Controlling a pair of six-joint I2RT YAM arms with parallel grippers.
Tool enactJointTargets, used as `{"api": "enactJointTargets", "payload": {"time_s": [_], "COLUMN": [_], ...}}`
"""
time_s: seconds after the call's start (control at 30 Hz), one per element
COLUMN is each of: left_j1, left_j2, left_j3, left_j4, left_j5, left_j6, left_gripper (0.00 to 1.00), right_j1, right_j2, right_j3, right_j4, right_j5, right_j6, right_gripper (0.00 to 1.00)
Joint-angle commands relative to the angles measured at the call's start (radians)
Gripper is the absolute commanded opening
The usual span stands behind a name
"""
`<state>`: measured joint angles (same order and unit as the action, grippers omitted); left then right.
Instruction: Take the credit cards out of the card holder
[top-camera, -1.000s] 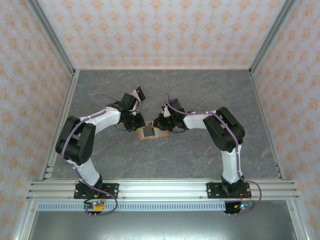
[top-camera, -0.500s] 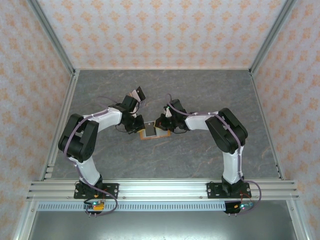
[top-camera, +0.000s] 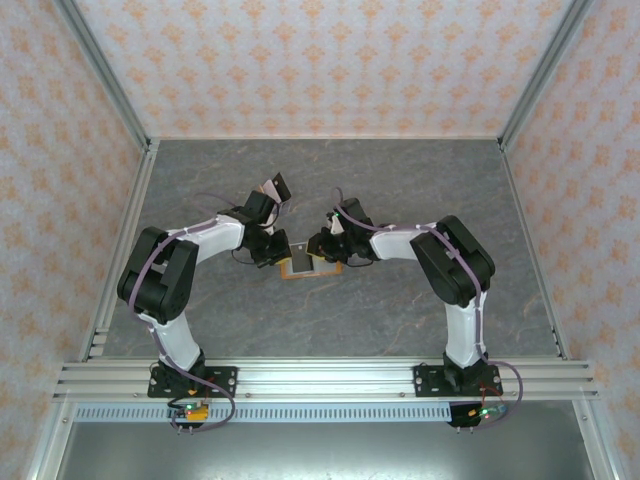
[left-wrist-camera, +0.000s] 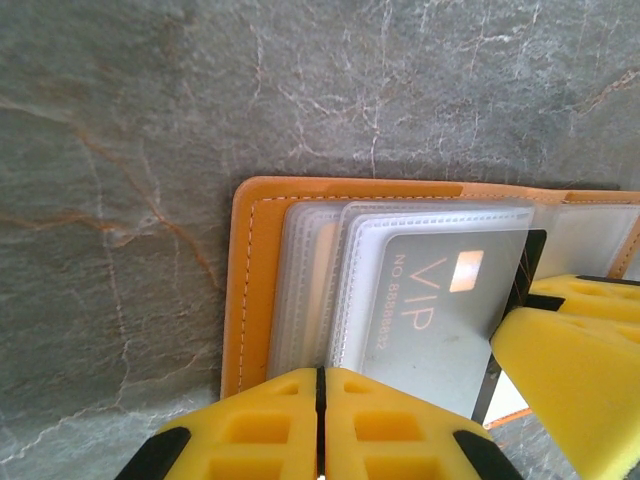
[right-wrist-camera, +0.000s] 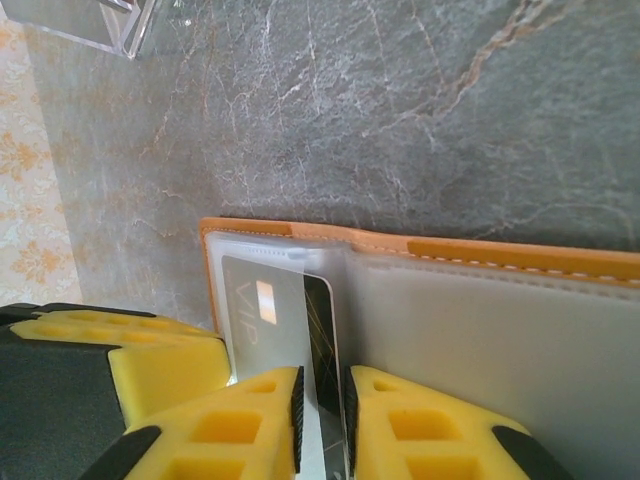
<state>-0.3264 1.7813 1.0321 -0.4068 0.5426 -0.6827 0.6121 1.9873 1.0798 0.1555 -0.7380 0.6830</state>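
Nearest in the left wrist view: left claw (left-wrist-camera: 320, 400), clenched, pads flush together with nothing between them, set at the near edge of the card holder (left-wrist-camera: 250, 290). Judged to be pinning the holder down rather than gripping it.

Nearest in the right wrist view: right claw (right-wrist-camera: 320, 400), jaws a narrow slot apart, with the bare edge of the black card (right-wrist-camera: 322, 330) running into that slot. Straddled for certain; pinched or only loosely bracketed, impossible to tell here.

Just beyond the pads: black card stamped VIP, partly inside the clear sleeves (left-wrist-camera: 310, 280), one side poking past the sleeve edge toward the right claw. Printing runs up the right wrist frame, away from that claw, so the long axis is judged to lie roughly along its reach. Sideways across that line, out of the sleeve mouth, looks like the way to draw it.

Farther out: card holder lying open and flat on the tabletop (left-wrist-camera: 150, 120), orange rim around a pale inner face, between the two claws in the top view (top-camera: 310, 266). Right claw on the card's exposed edge, left claw on the opposite side as the anchor.
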Motion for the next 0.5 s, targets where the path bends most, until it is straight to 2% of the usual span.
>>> {"api": "enactJointTargets", "payload": {"time_s": [0.0,0.13,0.47], "left_j1": [0.0,0.001,0.001], "left_j2": [0.031,0.03,0.033], "left_j3": [-0.004,-0.003,-0.007], "left_j4": [-0.018,-0.027,-0.039], "left_j5": [-0.027,-0.039,-0.058], "left_j6": [0.011,0.011,0.012], "left_gripper": [0.08,0.08,0.07], "right_j1": [-0.002,-0.003,-0.016], "right_j2": [0.026,0.009,-0.04], "right_j3": [0.018,0.008,-0.024], "right_j4": [-0.019,-0.025,-0.025], "right_j5": [-0.016,0.01,0.042], "right_j6": [-0.016,-0.028,-0.051], "right_gripper": [0.18,0.13,0.09]}}
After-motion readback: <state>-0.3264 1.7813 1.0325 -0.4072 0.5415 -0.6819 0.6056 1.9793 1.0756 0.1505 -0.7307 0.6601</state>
